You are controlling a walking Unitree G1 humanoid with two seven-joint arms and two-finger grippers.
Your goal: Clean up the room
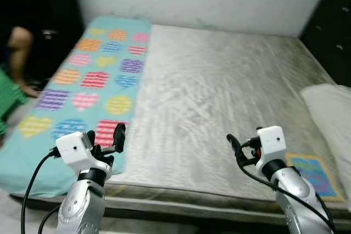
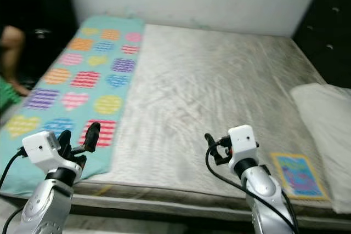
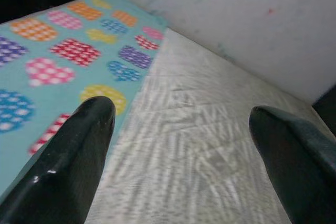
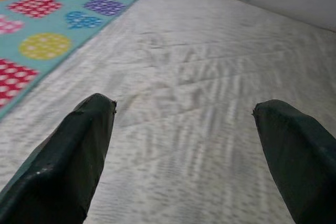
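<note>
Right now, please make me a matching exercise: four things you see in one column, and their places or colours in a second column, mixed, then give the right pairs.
Things:
1. blanket
2. pillow
3. mattress
4. left gripper

Descriptions:
A. white, at the bed's right edge
B. grey and bare, in the middle
C. turquoise with coloured hearts, on the bed's left side
D. open, above the blanket's near corner

Pairs: 1-C, 2-A, 3-B, 4-D

Glossy black fingers (image 3: 68, 156) are hovering over the matt, rough-woven grey mattress (image 1: 219, 97); beside them, the soft cloth blanket (image 1: 88, 80).
</note>
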